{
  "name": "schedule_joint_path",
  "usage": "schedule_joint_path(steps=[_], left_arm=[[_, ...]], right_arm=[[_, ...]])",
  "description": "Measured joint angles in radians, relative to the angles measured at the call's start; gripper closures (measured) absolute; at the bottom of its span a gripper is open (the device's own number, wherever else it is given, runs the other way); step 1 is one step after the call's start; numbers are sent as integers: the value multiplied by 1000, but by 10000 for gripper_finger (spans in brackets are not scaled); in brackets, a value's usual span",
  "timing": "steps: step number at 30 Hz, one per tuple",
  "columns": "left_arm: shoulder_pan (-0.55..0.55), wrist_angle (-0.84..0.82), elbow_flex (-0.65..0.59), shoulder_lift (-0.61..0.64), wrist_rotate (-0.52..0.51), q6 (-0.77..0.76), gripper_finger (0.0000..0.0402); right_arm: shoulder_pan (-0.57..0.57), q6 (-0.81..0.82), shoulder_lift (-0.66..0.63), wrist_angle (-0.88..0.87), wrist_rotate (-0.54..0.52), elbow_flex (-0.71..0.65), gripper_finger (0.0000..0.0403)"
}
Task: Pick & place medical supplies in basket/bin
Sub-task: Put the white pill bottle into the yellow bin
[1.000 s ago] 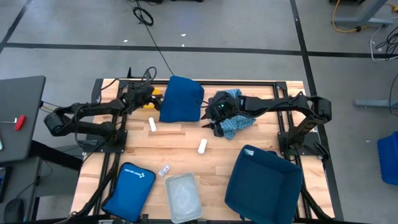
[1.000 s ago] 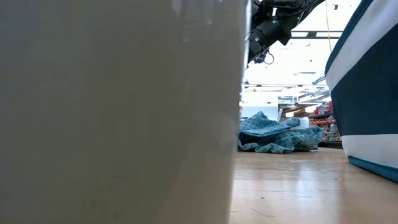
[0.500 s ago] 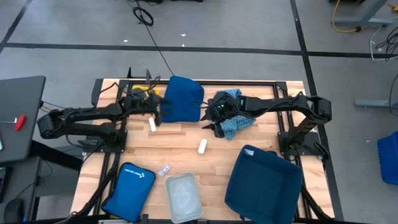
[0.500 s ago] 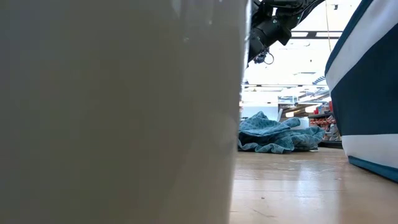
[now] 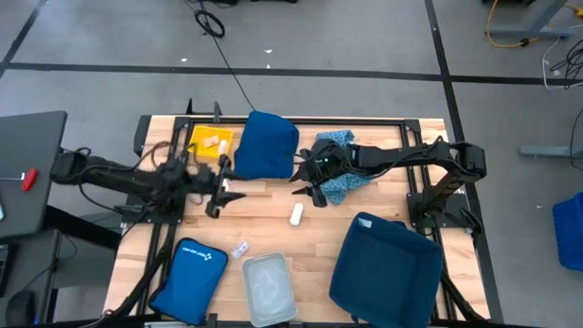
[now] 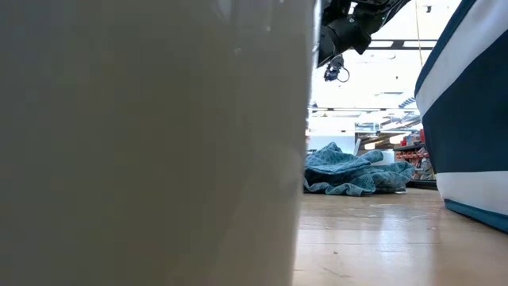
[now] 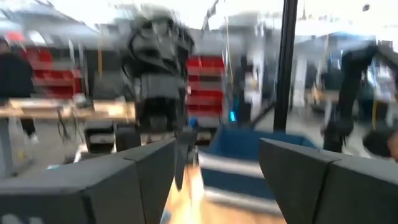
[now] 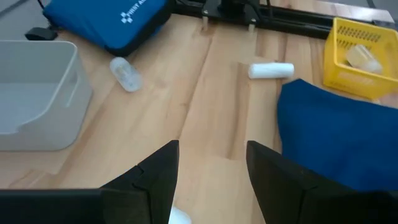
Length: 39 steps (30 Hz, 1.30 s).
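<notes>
A: High view, item one. We log the left gripper over the white roll at ten o'clock on the table; we cannot tell its spread from here. A second roll lies near centre, a clear vial at seven o'clock, and the yellow basket at eleven holds pale items.

B: And the right gripper?

A: It hangs just past the second roll, toward twelve, fingers apart, empty.

B: Low view?

A: We see a pale bin wall, the crumpled blue cloth and an arm overhead.

B: Left wrist view?

A: Fingers spread wide, nothing between them.

B: Right wrist view?

A: Fingers parted, a roll's white end showing in the gap; the far roll rests beside the basket.

B: Our advice?

A: We judge a vial pickup is next: straddle it across its short axis, descend squarely, close gently so it cannot squirt away.
</notes>
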<state>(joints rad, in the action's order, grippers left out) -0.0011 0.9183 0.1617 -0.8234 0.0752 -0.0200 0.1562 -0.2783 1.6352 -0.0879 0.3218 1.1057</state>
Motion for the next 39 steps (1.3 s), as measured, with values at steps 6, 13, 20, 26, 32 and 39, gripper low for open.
schedule_joint_path(steps=[6,13,20,26,32,39], left_arm=[[-189,164,-152,2,-209,-19,174],[-316,-196,-77,0,-295,-104,174],[-432,-609,63,-1,-421,-218,175],[-474,-895,137,-23,-429,-500,175],[-484,-925,139,-68,-310,-687,169],[-484,-926,151,-158,-208,-785,131]], right_arm=[[-28,4,0,2,-5,0,208],[-42,17,0,-22,-20,0,208],[-42,38,0,-59,-23,0,208],[-42,57,0,-91,-22,0,208],[-42,57,0,-140,-33,0,208],[-42,58,0,-179,-74,0,208]])
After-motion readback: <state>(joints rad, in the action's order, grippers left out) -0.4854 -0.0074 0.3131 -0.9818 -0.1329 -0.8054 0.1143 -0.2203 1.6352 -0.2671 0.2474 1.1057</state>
